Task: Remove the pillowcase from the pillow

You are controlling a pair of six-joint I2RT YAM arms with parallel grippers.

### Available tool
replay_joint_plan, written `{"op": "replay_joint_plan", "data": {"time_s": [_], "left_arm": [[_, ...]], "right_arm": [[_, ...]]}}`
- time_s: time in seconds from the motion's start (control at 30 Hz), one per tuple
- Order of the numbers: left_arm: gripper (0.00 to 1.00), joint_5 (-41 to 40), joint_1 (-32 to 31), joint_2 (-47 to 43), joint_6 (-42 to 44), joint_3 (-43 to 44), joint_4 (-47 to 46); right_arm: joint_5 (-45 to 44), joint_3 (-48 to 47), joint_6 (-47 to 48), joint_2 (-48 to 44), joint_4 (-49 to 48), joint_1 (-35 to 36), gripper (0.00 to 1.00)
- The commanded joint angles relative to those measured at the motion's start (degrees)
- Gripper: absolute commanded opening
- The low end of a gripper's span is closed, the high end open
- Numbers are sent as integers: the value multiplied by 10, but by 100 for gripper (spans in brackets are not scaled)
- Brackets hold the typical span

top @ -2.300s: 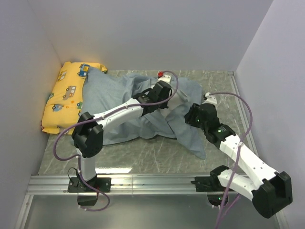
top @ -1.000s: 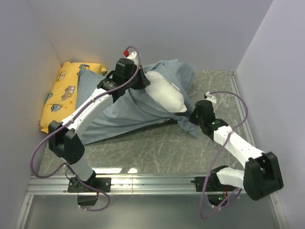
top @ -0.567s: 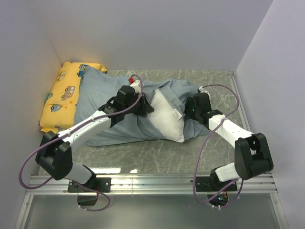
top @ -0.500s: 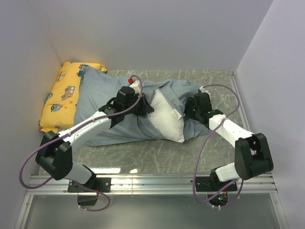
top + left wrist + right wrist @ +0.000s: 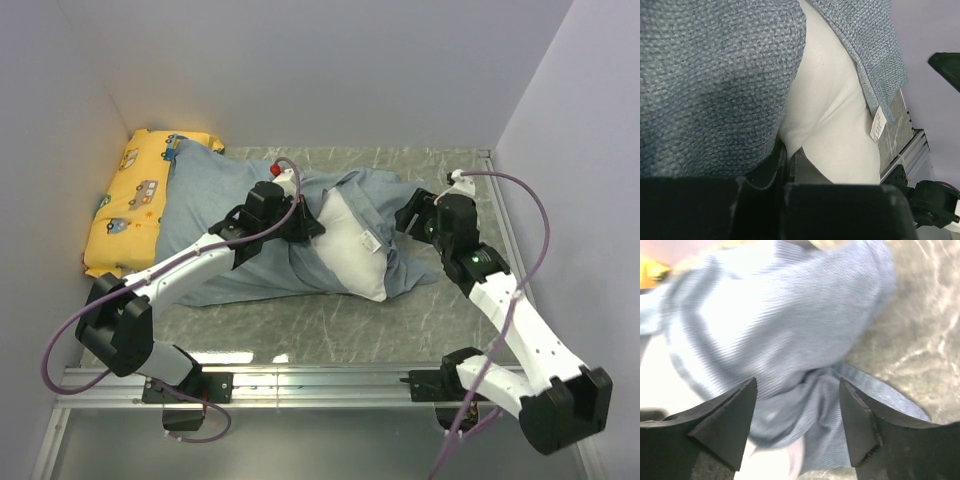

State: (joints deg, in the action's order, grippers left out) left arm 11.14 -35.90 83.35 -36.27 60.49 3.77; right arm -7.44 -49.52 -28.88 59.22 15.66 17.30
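White pillow (image 5: pixel 352 245) juts beyond the pillowcase (image 5: pixel 205 232) edge.

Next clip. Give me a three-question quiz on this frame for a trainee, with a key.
1. True or false: the right gripper is open.
2. The pillow is: A) fully covered; B) partly out of the pillowcase; C) wholly free of it.
3. What lies at the far left, partly under the pillowcase?
Key: 1 true; 2 B; 3 the yellow cushion.
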Motion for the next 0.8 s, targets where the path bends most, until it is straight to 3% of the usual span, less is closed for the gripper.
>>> {"op": "replay_joint_plan", "data": {"time_s": [0.0,0.2,0.33,0.43,0.47,0.57,0.77], "left_arm": [[0,-31,7,8,12,17,35],[0,-26,3,11,11,33,42],[0,-28,-3,-3,14,31,52],[0,-28,-11,-21,16,23,61],[0,-27,-17,-32,19,17,64],[0,-30,-29,-62,27,-3,73],[0,-23,-37,-146,34,-46,89]], "right_arm": [[0,-15,22,-42,-9,38,75],[-40,-50,65,53,-19,137,77],[-96,-73,63,120,-21,132,66],[-117,-110,52,161,-6,86,46],[-118,-119,47,172,-4,72,35],[-89,-145,30,197,-11,-7,21],[-22,-211,5,318,-23,-88,12]]}}
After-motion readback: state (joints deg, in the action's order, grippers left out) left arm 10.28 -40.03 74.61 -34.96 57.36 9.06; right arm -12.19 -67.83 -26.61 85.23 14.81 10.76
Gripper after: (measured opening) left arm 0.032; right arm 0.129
